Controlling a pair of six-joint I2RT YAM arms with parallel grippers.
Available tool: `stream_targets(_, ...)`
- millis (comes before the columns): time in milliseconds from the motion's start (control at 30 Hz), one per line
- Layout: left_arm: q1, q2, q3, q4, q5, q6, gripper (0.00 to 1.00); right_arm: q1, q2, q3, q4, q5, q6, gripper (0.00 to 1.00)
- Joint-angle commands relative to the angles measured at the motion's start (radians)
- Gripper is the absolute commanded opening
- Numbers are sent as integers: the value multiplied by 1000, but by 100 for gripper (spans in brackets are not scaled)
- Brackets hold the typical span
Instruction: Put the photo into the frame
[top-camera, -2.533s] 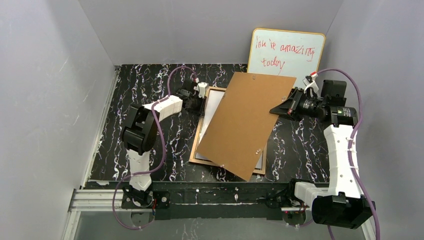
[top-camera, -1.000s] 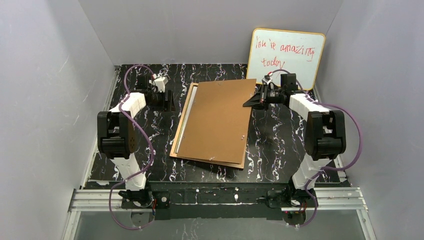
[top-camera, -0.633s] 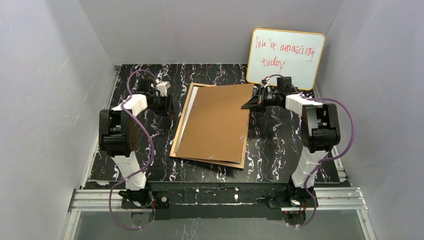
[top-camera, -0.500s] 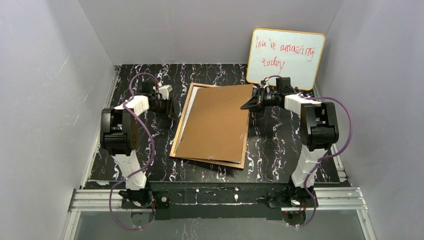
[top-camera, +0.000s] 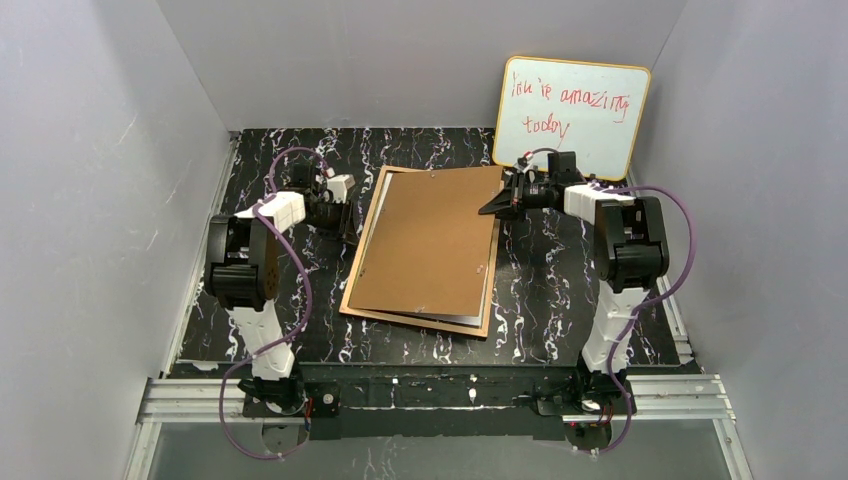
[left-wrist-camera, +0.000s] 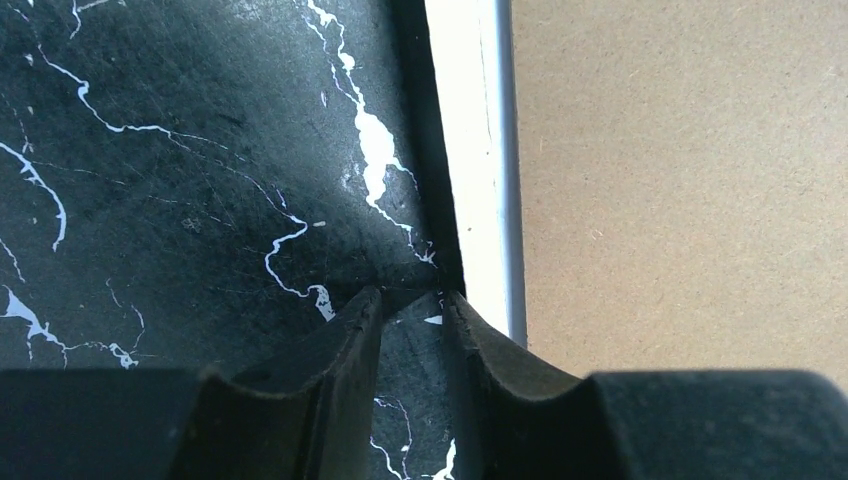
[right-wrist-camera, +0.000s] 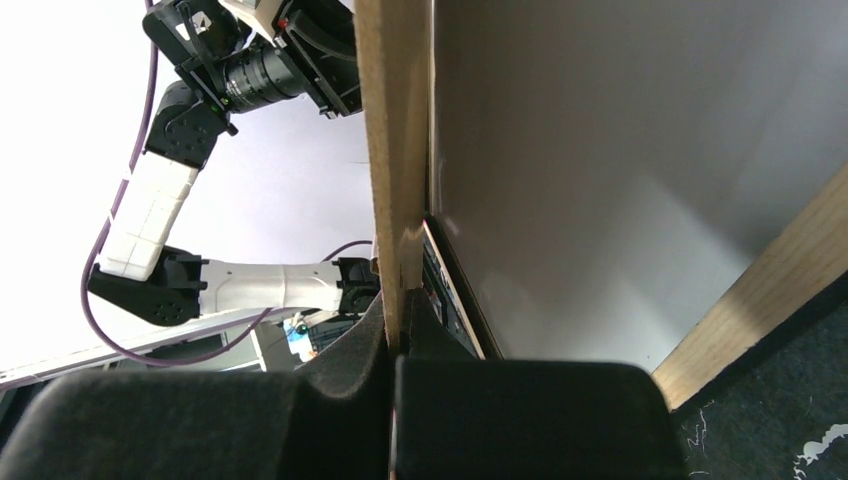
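The frame (top-camera: 352, 290) lies back up on the black marbled table, its tan rail also showing in the right wrist view (right-wrist-camera: 760, 290). The brown backing panel (top-camera: 425, 245) is held tilted over it, slightly askew. The photo is almost wholly covered; only its pale back (right-wrist-camera: 600, 180) shows under the panel. My right gripper (top-camera: 497, 205) is shut on the panel's far right corner, its edge (right-wrist-camera: 392, 130) clamped between the fingers (right-wrist-camera: 397, 335). My left gripper (top-camera: 347, 225) is low at the frame's left edge, empty, its jaws a narrow gap apart over bare table (left-wrist-camera: 412, 305), beside the panel (left-wrist-camera: 680, 180).
An orange-edged whiteboard (top-camera: 575, 110) with red writing leans on the back wall behind my right arm. Grey walls close in the table on the left, back and right. The left arm (right-wrist-camera: 150, 220) shows beyond the panel in the right wrist view.
My right gripper has lowered the panel from a steep tilt towards the frame and slid it left, squaring it up. My left gripper has moved right and nearer, to the frame's left edge.
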Motion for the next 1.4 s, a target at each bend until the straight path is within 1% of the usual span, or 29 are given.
stream_targets(0,-3,21,14,-44,-12,29,28,3,14,53,34,-82,11,1)
stream_targets(200,-18,39,38,-52,-57,47,25,1,44,72,34,-91,-1,1)
stream_targets(333,-23,60,62,-71,-50,46,24,2,69,93,34,-92,0,1)
stream_targets(633,-43,82,65,-84,-56,72,20,2,97,118,34,-88,11,1)
stream_targets(900,-60,106,77,-92,-55,84,18,26,97,77,106,-75,22,1)
stream_targets(1000,-79,117,90,-110,-82,106,18,33,95,38,201,-81,92,1)
stream_targets(1067,-83,123,101,-121,-79,111,17,42,94,31,223,-77,100,1)
stream_targets(1167,-83,122,103,-125,-74,116,16,53,94,30,217,-59,95,1)
stream_targets(1367,-83,116,94,-128,-57,120,15,68,86,34,144,27,52,2)
